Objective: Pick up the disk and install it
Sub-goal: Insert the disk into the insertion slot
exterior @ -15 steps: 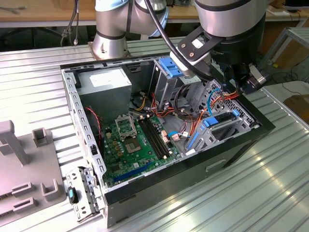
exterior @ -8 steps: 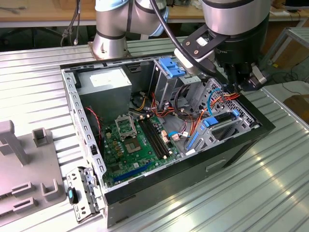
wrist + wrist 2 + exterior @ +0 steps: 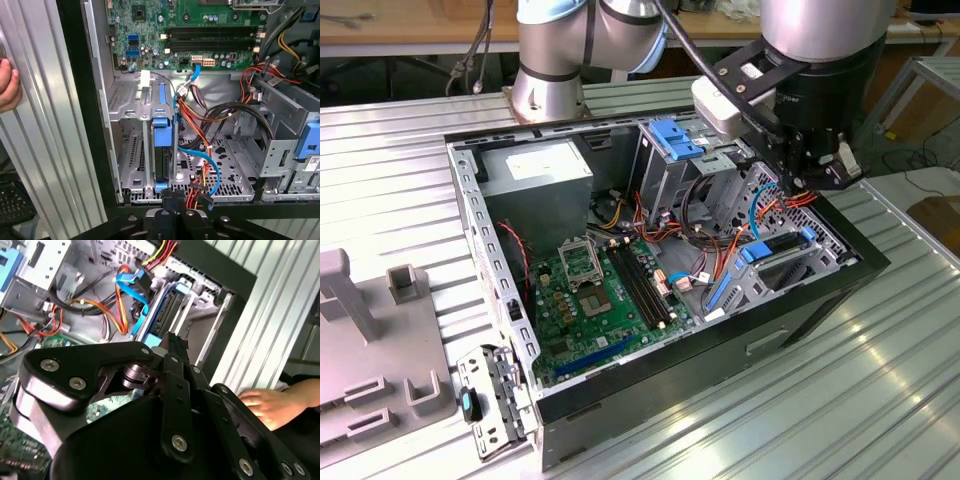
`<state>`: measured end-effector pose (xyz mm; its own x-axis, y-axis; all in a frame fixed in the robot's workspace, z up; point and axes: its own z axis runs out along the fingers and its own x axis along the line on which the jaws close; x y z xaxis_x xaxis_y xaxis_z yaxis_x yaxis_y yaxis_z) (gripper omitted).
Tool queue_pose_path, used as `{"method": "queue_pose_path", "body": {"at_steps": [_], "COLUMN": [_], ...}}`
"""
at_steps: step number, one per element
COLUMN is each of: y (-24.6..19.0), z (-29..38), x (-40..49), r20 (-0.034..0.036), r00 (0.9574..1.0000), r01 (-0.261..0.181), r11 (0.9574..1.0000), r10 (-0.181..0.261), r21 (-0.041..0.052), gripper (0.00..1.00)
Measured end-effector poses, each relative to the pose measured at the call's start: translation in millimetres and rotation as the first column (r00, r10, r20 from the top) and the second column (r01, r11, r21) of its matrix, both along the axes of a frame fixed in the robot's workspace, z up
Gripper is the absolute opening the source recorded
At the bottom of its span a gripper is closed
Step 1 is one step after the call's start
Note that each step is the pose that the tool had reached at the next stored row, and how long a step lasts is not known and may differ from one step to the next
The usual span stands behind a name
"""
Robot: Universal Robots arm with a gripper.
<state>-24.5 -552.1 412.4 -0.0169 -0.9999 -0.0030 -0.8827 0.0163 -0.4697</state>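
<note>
The arm (image 3: 620, 30) reaches from its base on the far side of the counter (image 3: 880, 380) over the open computer case (image 3: 720, 345). Its wrist points down at a slant above the case's end on the exterior view's right. The pincer (image 3: 805, 180) hangs over the drive cage (image 3: 790, 275), just above it and apart from it.

The disk (image 3: 775, 248) sits in a slot of that cage, its blue rails framing the dark body. It is in the near corner of the case, on the exterior view's right.

In the first wrist view the pincer (image 3: 173, 197) has its tips drawn together with nothing between them. The disk (image 3: 162, 135) stands on edge in the cage directly ahead. Orange and blue cables (image 3: 200, 150) run beside it, and the green motherboard (image 3: 210, 30) lies beyond.

In the second wrist view the pincer (image 3: 172, 342) narrows to one point over the disk (image 3: 162, 312).

Both wrist views show a person's hand (image 3: 7, 85) (image 3: 267, 402) resting on the ribbed counter outside the case wall.
</note>
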Motion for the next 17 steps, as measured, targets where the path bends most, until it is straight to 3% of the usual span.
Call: {"method": "queue_pose_path", "body": {"at_steps": [3,5,8,9,11,12,13,14,15,16,17], "y": [1.1,2.4,3.5,4.0,4.6,5.2,5.2,5.3,5.4,5.5,5.5], "z": [0.0,0.0,-0.1,0.0,0.0,0.0,-0.1,-0.1,0.1,0.1,0.1], "x": [6.4,12.7,21.1,26.5,32.5,39.5,43.7,46.7,53.1,63.0,69.0], "r20": [-0.0443,-0.0787,-0.1104,-0.1262,-0.1425,-0.1674,-0.1817,-0.1917,-0.2123,-0.2422,-0.2587], "r00": [0.999,0.9969,0.9939,0.992,0.9898,0.9859,0.9834,0.9814,0.9772,0.9702,0.966], "r01": [0.0,0.0,0.0,0.0,0.0,0.0,0.0,0.0,0.0,0.0,0.0], "r11": [1.0,1.0,1.0,1.0,1.0,1.0,1.0,1.0,1.0,1.0,1.0], "r10": [0.0,0.0,0.0,0.0,0.0,0.0,0.0,0.0,0.0,0.0,0.0], "r21": [0.0,0.0001,0.0001,0.0001,0.0,0.0001,0.0004,0.0005,0.0003,0.0005,0.0006], "gripper": [0.11,0.11,0.11,0.11,0.11,0.11,0.11,0.11,0.11,0.11,0.11]}}
